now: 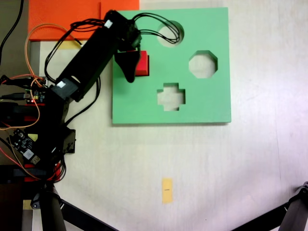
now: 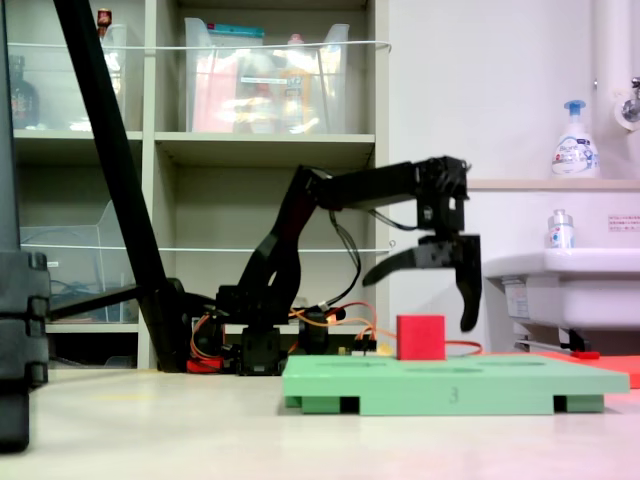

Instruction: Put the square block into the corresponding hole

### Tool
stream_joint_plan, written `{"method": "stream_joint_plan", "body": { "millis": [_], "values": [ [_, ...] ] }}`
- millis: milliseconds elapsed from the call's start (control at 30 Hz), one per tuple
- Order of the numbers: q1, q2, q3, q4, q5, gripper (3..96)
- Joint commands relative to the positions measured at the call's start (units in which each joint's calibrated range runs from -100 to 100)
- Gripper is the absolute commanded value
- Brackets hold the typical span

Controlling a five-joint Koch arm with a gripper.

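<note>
The green foam board (image 2: 455,386) bears "3" (front edge).

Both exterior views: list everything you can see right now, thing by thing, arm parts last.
Square block: one, red, standing on the green board.
Green board: one, on the table; round, octagonal and cross cut-outs show.
Orange sheets: orange, first exterior view's top left.
Yellow tag: one, on the table below the board.
Soap bottles: two, white and blue, at the sink.
Sink: one, white, second exterior view's right.
Pincer: one, black, open above the block.
</note>
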Motion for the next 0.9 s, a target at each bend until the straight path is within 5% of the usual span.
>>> {"method": "stream_joint_plan", "body": {
  "millis": [33,300,400,467,600,900],
  "values": [
    [-0.4,-22.8,3.7,-0.1,-5.8,95.5],
    [-10.3,-63.1,3.5,-0.1,-32.6,82.5],
    [-21.0,-75.8,3.1,-0.1,-47.9,58.8],
    [-27.4,-78.0,1.3,7.2,-55.1,52.1],
    [-34.4,-79.8,-11.9,23.6,-59.8,52.1],
    [-32.9,-103.1,-88.1,94.9,-65.9,51.4]
  ]
}}
